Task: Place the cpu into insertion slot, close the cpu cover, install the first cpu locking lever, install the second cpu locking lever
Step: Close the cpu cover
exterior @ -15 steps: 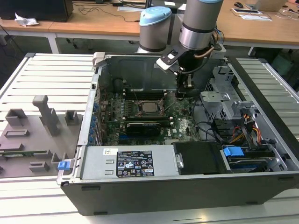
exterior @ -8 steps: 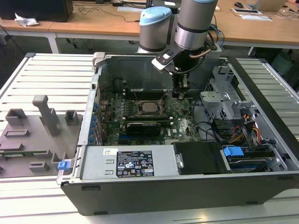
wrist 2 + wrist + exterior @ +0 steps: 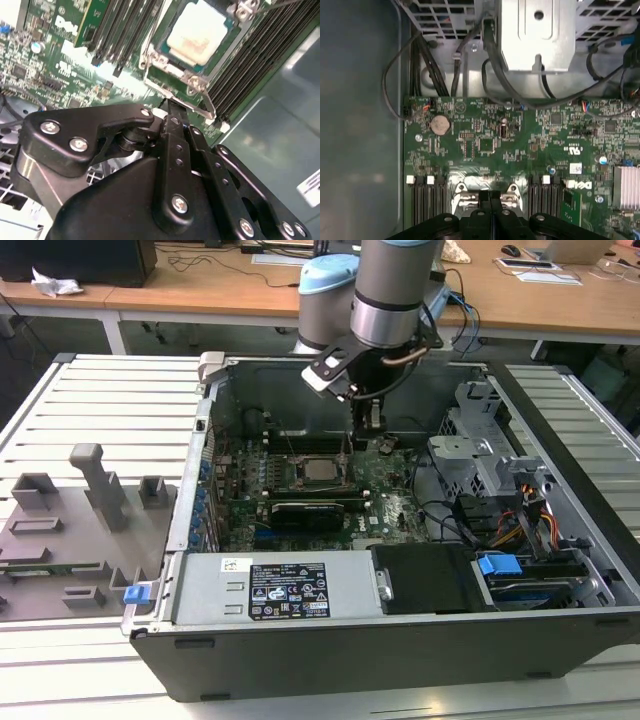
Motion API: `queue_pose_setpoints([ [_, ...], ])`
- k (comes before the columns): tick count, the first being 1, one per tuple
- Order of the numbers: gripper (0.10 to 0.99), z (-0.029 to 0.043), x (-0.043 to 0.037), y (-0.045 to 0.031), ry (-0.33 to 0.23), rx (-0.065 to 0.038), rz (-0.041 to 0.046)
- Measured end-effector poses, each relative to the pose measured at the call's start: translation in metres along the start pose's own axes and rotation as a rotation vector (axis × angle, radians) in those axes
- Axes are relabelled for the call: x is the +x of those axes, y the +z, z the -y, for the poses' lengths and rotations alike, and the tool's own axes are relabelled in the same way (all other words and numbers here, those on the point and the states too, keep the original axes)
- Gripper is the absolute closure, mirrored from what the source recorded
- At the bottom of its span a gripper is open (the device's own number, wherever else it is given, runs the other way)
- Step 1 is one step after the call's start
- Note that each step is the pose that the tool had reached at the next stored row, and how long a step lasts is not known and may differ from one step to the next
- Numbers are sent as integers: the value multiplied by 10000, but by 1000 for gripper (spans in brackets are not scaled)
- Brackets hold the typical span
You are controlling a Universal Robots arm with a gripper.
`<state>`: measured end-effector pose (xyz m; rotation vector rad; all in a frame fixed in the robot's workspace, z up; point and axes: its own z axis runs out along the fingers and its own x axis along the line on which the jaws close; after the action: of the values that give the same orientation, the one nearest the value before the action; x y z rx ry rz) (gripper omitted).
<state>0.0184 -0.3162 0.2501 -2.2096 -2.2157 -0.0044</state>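
Black claw (image 3: 170, 107) stood shut beside the seated silver-topped square cpu (image 3: 197, 32).
Its jaws met, holding nothing visible; the thin silvery wire lever (image 3: 207, 106) looked springy, best pressed near its tip.

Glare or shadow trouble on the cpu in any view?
Second wrist view: cpu top washed nearly white by glare. Exterior view: cpu reads even grey, case interior dark under the arm. First wrist view: green board evenly lit, case wall beside it dim.
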Motion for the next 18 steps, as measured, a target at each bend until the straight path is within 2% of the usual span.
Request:
queue_pose_setpoints([
  [5,980,121,1,46,-4,-18,10],
  [9,980,222,2,129,-10,-19,24],
  [13,980,405,1,230,-69,-40,24],
  [15,980,447,1,253,-86,-51,24],
  [18,980,470,0,297,-286,-67,25],
])
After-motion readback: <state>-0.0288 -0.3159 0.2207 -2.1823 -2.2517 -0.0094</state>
